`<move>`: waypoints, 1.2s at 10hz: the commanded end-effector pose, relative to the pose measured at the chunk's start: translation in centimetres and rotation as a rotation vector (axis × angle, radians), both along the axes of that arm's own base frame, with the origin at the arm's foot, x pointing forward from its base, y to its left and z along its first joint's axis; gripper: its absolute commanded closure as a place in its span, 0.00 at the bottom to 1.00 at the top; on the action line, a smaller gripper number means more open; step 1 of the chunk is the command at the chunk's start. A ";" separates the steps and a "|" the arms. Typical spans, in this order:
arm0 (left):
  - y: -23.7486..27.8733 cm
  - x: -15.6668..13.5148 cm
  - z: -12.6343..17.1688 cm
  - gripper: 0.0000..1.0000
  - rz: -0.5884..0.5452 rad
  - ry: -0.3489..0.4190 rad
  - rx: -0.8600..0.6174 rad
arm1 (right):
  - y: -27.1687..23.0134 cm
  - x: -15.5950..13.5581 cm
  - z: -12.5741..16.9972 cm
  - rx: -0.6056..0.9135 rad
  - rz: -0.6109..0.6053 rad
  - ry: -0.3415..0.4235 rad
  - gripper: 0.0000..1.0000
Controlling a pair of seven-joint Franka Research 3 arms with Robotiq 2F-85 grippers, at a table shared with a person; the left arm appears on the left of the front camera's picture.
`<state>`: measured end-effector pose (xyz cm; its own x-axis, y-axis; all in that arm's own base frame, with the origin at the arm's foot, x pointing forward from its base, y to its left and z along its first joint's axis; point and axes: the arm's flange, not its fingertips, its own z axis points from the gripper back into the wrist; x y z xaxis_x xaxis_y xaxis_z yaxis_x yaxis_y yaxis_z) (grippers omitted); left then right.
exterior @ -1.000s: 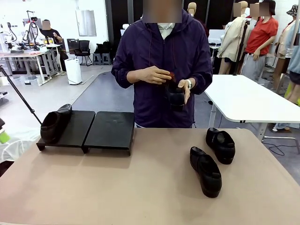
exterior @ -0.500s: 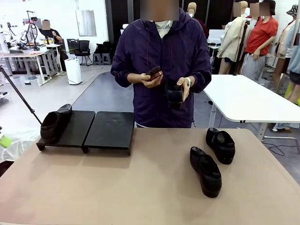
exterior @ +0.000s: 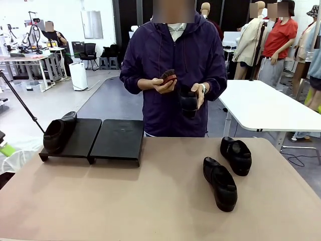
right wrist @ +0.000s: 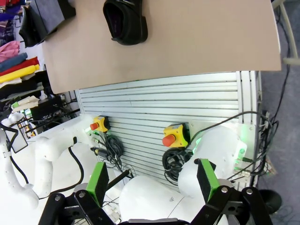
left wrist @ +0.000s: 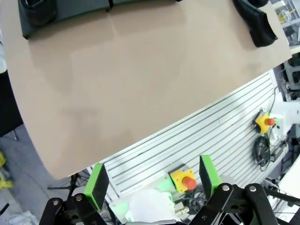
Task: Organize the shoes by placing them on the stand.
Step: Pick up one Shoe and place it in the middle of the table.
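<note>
One black shoe [exterior: 59, 131] lies on the left platform of the black stand [exterior: 118, 138]. Two more shoes [exterior: 219, 183] [exterior: 236, 155] rest on the table at the right. The person at the far side holds another shoe [exterior: 188, 103] in one hand and a small brown brush [exterior: 168, 76] in the other. My left gripper [left wrist: 152, 180] is open with nothing between its green pads, hanging over the robot's base short of the table's near edge. My right gripper [right wrist: 152, 180] is open too, above the base, with a shoe [right wrist: 125, 21] on the table beyond it.
The tan table [exterior: 125, 201] has free room across its middle and front. Below both grippers lies the slotted metal base [left wrist: 197, 136] with yellow emergency-stop buttons [left wrist: 183, 179] [right wrist: 171, 136] and cables. A white table [exterior: 261, 105] stands behind at the right.
The person's hand has lifted the brown brush off the held shoe and raised it slightly. My left gripper has shifted and turned slightly, my right gripper has not moved, and the shoes on the table and stand are where they were.
</note>
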<state>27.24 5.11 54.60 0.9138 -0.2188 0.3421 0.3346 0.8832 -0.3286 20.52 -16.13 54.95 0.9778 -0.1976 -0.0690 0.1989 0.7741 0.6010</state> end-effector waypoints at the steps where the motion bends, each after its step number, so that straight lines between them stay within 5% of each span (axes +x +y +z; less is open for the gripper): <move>1: 0.5 -0.1 0.1 0.00 -0.008 0.003 0.011 | -0.5 -0.1 0.2 -0.010 0.023 -0.008 0.00; 4: 0.5 -0.1 0.1 0.00 -0.008 0.003 0.011 | 0.0 0.0 0.0 0.000 0.000 0.000 0.00; 6: 0.5 -0.1 0.1 0.00 -0.008 0.003 0.011 | 5.7 2.2 0.6 -0.164 0.032 0.025 0.00; 10: 0.5 -0.1 0.1 0.00 -0.008 0.003 0.011 | 19.5 5.3 -0.8 -0.461 0.243 0.204 0.00; 12: 0.5 -0.1 0.1 0.00 -0.008 0.003 0.011 | 23.3 5.9 -1.9 -0.560 0.313 0.189 0.00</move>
